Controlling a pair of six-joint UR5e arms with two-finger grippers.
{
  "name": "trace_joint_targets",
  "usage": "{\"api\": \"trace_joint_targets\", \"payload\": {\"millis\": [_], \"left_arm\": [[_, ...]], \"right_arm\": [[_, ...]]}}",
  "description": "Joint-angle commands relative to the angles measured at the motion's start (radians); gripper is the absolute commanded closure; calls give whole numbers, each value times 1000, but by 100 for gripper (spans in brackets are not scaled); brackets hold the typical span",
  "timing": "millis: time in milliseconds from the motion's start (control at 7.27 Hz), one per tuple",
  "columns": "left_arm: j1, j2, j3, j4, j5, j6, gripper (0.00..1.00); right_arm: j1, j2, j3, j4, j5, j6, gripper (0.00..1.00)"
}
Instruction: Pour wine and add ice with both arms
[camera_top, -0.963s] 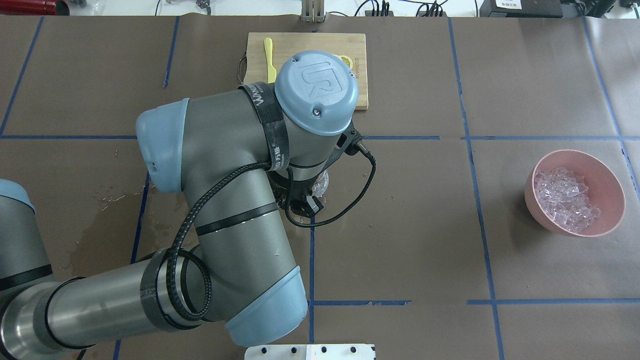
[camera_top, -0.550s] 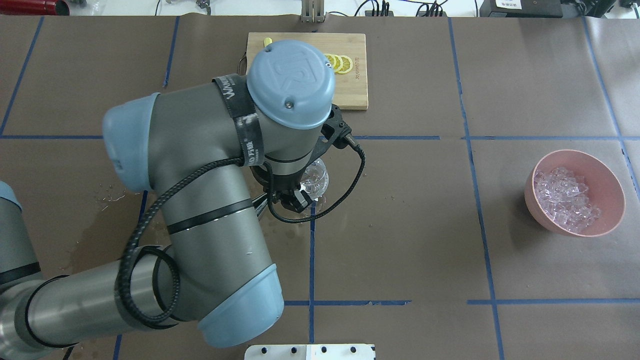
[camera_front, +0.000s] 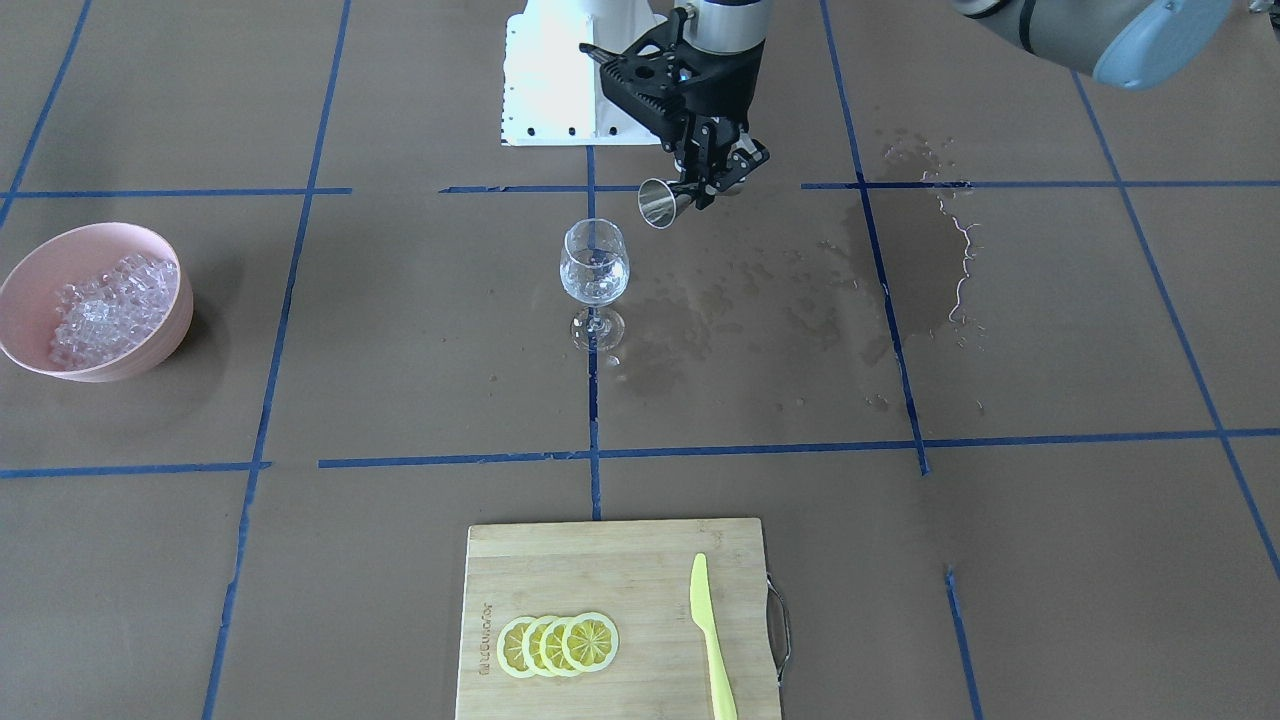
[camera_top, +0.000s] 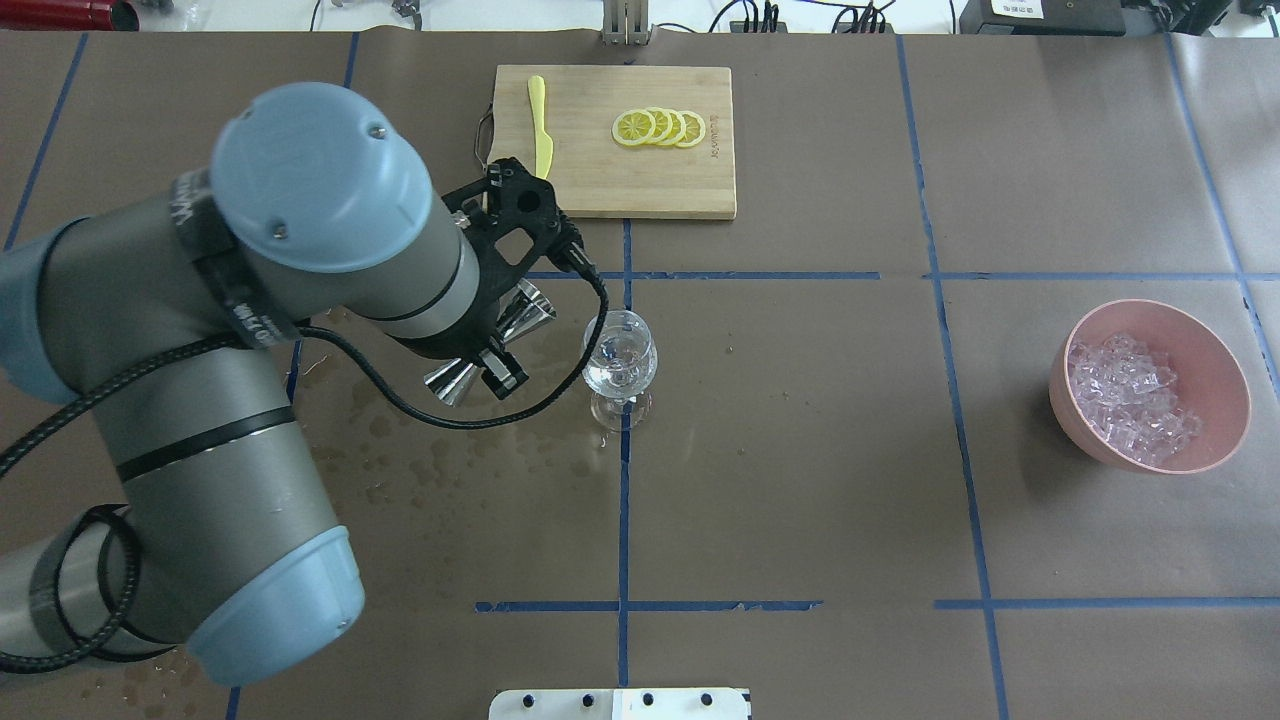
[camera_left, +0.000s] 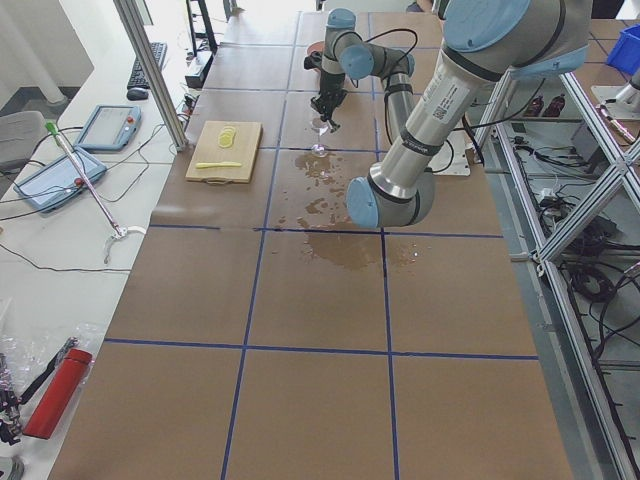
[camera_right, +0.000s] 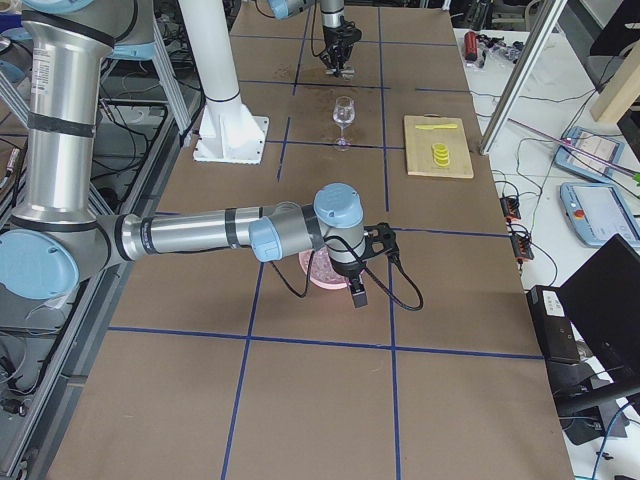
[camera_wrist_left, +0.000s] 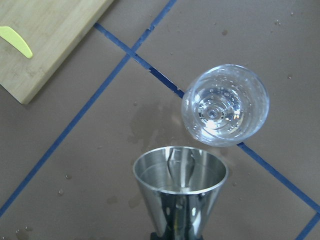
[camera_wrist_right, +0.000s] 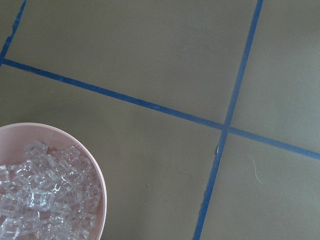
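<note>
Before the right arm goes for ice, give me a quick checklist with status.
1. Wine glass upright, liquid in it: ok.
2. Jigger off to the side of the glass, left gripper shut on it: ok.
3. Ice heaped in pink bowl: ok.
4. Right gripper open: cannot tell, side view only.
5. Table dry: not ok, wet patches beside the glass.

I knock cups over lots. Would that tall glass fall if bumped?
Probably: the wine glass has a wide bowl on a thin stem, so it likely tips easily. It looks thin and clear, so maybe breakable.
</note>
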Motion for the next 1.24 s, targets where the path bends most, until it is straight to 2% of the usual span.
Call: {"api": "trace_joint_targets", "payload": {"millis": [0, 275, 413, 550, 688, 826, 1101], "left_arm": [[-21, 204, -105, -221, 102, -2, 100], [-22, 362, -109, -455, 124, -80, 100], [-22, 480, -98, -649, 147, -121, 100], [-22, 589, -97, -813, 218, -125, 100], [-22, 677, -80, -955, 239, -136, 100], [-19, 749, -46, -1110, 317, -209, 100], [-5, 863, 107, -1491, 447, -246, 100]], "right_arm": [[0, 0, 0, 0, 0, 0, 0], [0, 0, 0, 0, 2, 0, 0], [0, 0, 0, 0, 2, 0, 0], [0, 0, 0, 0, 2, 0, 0], [0, -2, 0, 0, 2, 2, 0], [0, 0, 0, 0, 2, 0, 0], [0, -2, 0, 0, 2, 2, 0]]}}
